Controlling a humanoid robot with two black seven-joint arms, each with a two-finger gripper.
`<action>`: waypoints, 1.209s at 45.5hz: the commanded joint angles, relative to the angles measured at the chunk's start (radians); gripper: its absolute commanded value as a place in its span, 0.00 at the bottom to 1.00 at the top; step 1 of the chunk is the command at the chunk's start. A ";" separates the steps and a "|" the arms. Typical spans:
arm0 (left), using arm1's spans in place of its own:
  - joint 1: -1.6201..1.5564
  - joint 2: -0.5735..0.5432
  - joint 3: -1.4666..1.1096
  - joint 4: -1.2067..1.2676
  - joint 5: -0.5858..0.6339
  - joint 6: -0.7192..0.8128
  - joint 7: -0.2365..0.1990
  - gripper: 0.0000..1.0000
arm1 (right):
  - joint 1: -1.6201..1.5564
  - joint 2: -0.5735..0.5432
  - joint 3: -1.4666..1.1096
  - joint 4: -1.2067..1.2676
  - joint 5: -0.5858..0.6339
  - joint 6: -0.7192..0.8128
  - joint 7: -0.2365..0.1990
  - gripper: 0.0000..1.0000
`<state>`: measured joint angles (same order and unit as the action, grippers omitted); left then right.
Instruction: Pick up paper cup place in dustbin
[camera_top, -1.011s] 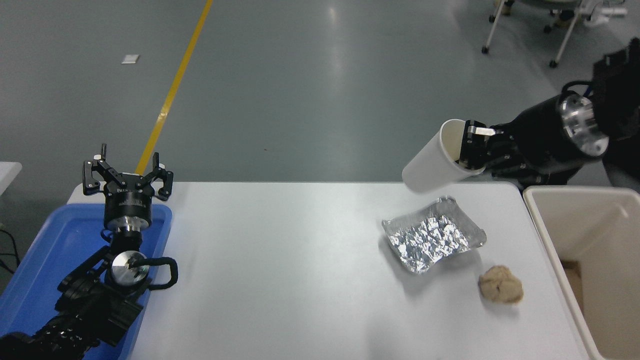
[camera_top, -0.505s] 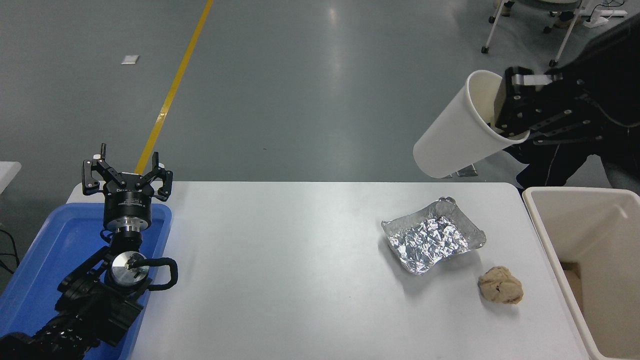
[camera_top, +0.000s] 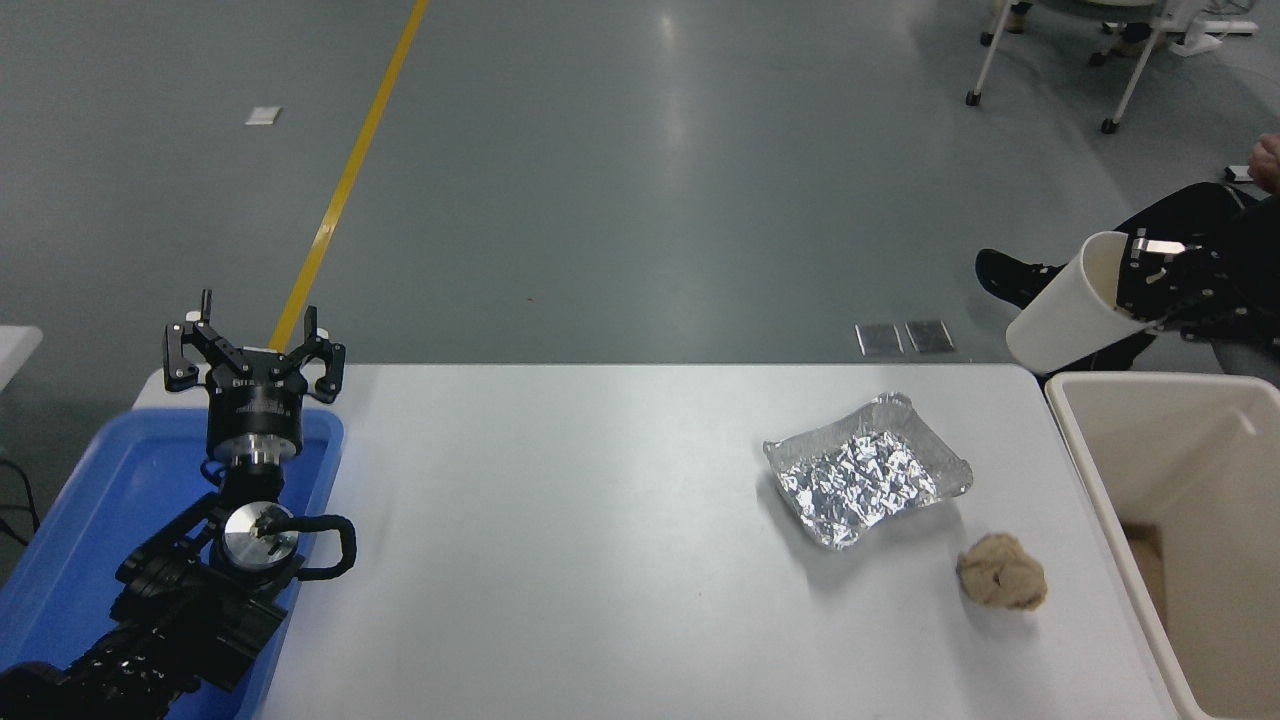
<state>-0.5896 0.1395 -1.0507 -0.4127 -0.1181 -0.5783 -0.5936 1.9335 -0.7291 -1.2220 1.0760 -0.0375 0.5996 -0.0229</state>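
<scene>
The white paper cup (camera_top: 1068, 314) hangs tilted in the air, its bottom down-left and its cream mouth up-right, just above the far left corner of the beige dustbin (camera_top: 1090, 455). My right gripper (camera_top: 1135, 290) comes in from the right edge and is shut on the cup's rim, with one finger inside the mouth. The dustbin stands at the table's right end, open at the top. My left gripper (camera_top: 255, 350) is parked at the lower left, open and empty, over the blue tray.
A square foil tray (camera_top: 865, 470) and a crumpled tan paper ball (camera_top: 1002, 571) lie on the white table (camera_top: 560, 540) right of middle. A blue tray (camera_top: 100, 500) sits at the left edge. A person's leg and shoe (camera_top: 1010, 275) show behind the cup.
My right gripper has carried the cup to the right and down, from high above the table's far right corner to just over the dustbin's far left corner. The left arm has not moved.
</scene>
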 joint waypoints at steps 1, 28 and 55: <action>0.001 0.000 0.000 0.000 0.000 0.000 0.000 0.99 | -0.519 -0.046 0.229 -0.459 -0.004 -0.023 0.000 0.00; 0.001 0.000 0.000 0.000 0.000 0.000 0.000 0.99 | -1.298 0.257 0.676 -1.068 0.014 -0.435 -0.022 0.00; 0.001 0.000 0.000 0.000 0.000 0.000 0.000 0.99 | -1.364 0.359 0.705 -1.064 0.065 -0.612 -0.071 1.00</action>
<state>-0.5890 0.1396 -1.0508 -0.4120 -0.1194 -0.5783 -0.5940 0.5794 -0.3893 -0.5263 0.0183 0.0113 0.0185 -0.0883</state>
